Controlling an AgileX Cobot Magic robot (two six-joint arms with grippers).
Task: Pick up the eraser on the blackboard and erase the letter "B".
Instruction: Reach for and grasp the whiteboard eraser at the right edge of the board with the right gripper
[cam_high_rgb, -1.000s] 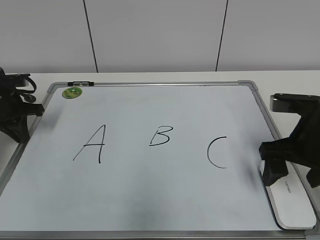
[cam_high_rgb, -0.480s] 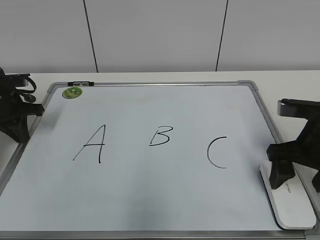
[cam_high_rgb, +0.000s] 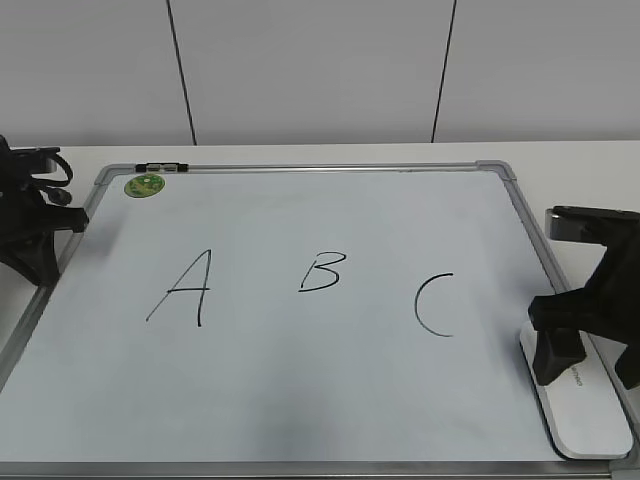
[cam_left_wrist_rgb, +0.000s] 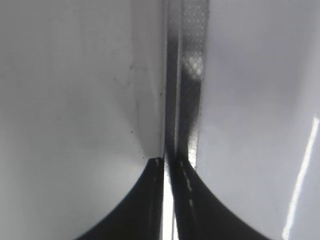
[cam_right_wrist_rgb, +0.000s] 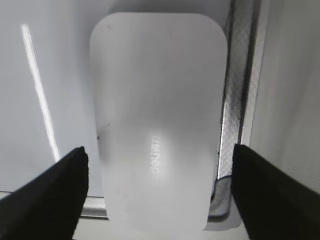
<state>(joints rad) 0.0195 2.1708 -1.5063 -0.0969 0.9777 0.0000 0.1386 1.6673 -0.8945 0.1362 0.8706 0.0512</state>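
R gripper (cam_right_wrist_rgb: 157, 190) wide open, straddling eraser (cam_right_wrist_rgb: 157, 125) at blackboard's (cam_high_rgb: 300, 400) near-right corner, not gripping. L gripper (cam_left_wrist_rgb: 167, 165) fingers closed, empty, at left frame.

You're looking at a lab or office test bench: plain white counter (cam_high_rgb: 300, 152), bare grey panelled wall (cam_high_rgb: 310, 70) with dark seams at the far side, a blackboard (cam_high_rgb: 330, 380) lying flat, robot arms at left and right.

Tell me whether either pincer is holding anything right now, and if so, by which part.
Nothing is held. The right pincer is open, its fingers on either side of the eraser without touching it. The left pincer is shut on nothing beside the blackboard.
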